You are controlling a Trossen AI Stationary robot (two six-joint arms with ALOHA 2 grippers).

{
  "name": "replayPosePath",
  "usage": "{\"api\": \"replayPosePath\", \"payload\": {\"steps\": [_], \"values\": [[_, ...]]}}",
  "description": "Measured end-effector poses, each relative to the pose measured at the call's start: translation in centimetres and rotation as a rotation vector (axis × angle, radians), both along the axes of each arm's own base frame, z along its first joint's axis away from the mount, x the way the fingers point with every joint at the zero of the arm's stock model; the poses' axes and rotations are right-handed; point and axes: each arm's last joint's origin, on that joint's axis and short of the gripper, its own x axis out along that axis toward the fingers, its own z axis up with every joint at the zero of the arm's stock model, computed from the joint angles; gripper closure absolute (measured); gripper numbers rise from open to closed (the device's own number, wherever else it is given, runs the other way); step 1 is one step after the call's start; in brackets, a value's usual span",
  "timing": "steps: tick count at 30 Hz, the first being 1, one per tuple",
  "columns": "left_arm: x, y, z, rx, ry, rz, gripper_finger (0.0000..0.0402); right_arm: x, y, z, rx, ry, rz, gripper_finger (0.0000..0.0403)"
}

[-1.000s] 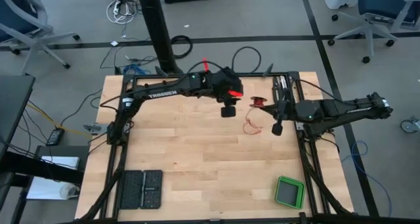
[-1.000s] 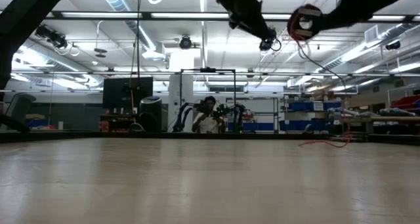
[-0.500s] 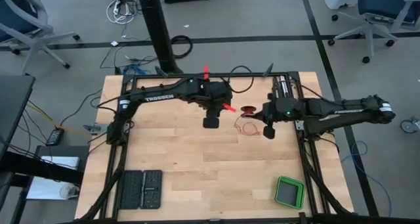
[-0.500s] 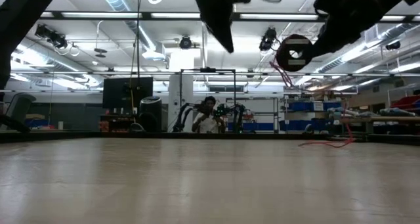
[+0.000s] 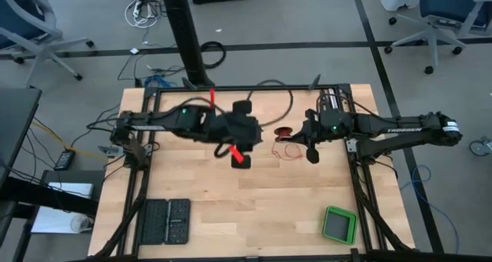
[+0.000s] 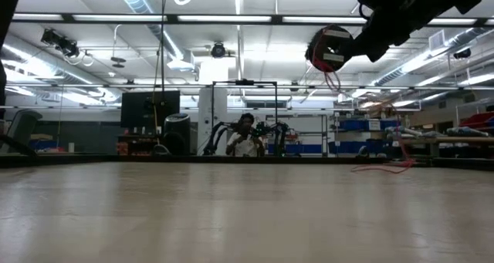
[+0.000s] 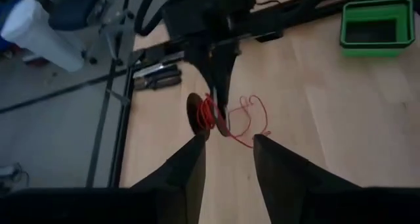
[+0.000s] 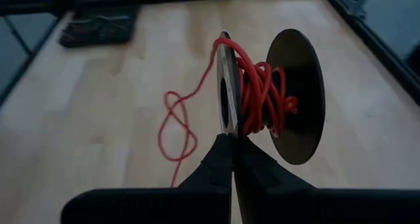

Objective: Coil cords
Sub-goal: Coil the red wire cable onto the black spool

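Note:
The cord (image 8: 259, 86) is thin and red. Most of it is wound on a small dark spool (image 5: 286, 131) with two round flanges, held in the air by my shut right gripper (image 8: 231, 140) right of the table's middle. A loose length hangs from the spool (image 6: 328, 48) and lies in slack loops (image 5: 288, 148) on the wood under it. My left gripper (image 7: 226, 159) is open and has nothing between its fingers. It hovers left of the spool, near the table's middle (image 5: 240, 156), pointing toward the spool and the loose cord (image 7: 246, 119). My right gripper pinches the rim of one spool flange (image 8: 225, 127) between its two fingertips. The fingers come from the table's right side, slanting a little downward. The spool is lifted clear with its flanges upright. The loose cord (image 8: 176, 129) hangs slack from it to the table.
A green box (image 5: 338, 223) stands at the near right corner. A black ribbed tray (image 5: 167, 222) lies at the near left. Dark frame rails (image 5: 361, 185) run along the table's sides. A person (image 6: 245, 138) sits in the room beyond the far edge.
My left gripper has drawn away from the spool toward the table's near left, rising and staying open. My right gripper has carried the spool a little toward the left and near edges and lower, turning as it went. The loose cord still trails on the table.

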Motion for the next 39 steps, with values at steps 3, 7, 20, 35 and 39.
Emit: {"api": "replayPosePath", "payload": {"steps": [3, 7, 20, 35, 39], "values": [[0.0, -2.0, 0.3, 0.003, -0.051, -0.028, 0.0269, 0.0, 0.1, 0.0, 0.010, 0.005, 0.010, 0.0403], [0.3, -4.8, 0.1, -0.019, -0.141, -0.082, 0.0269, -0.1, 0.1, -0.1, 0.009, 0.011, 0.013, 0.0402], [1.5, -5.6, -9.7, -0.016, -0.196, -0.044, 0.0269, -0.1, 0.1, 0.0, 0.008, -0.002, 0.058, 0.0402], [-3.2, 5.6, -11.9, -0.076, -0.514, 0.140, 0.0270, -0.1, -0.6, 0.1, -0.007, -0.017, 0.046, 0.0402], [-2.9, 8.1, -12.2, -0.125, -0.528, 0.161, 0.0270, 0.0, -1.1, 0.1, -0.007, -0.024, 0.022, 0.0402]]}}
